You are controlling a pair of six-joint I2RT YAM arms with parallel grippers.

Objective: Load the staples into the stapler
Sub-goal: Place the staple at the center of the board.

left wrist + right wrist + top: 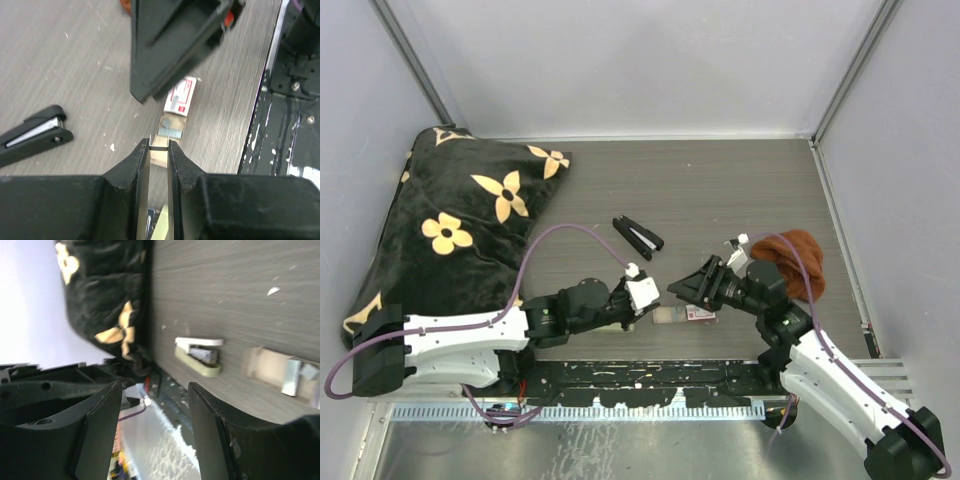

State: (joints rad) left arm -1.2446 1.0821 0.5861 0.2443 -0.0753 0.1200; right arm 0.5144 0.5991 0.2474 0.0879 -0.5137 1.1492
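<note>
My left gripper [652, 295] [159, 145] is shut on a silvery strip of staples [159, 148], whose U-shaped end shows between the fingertips. Just beyond it lies the small cardboard tray [172, 129] [267, 367] with more staples in it. The red-and-white box sleeve [181, 96] [698, 314] lies against the tray's far end. The black stapler [638, 236] [35, 132] lies open on the table, farther back. Facing the left gripper over the box, my right gripper [688, 289] [155, 387] stands open with nothing between its fingers.
A cream-green oblong [197, 356] [612, 325] lies under the left wrist near the front edge. A black pillow with tan flowers [460, 225] fills the left side. A brown cloth [798, 258] sits at the right. Grey walls enclose the table.
</note>
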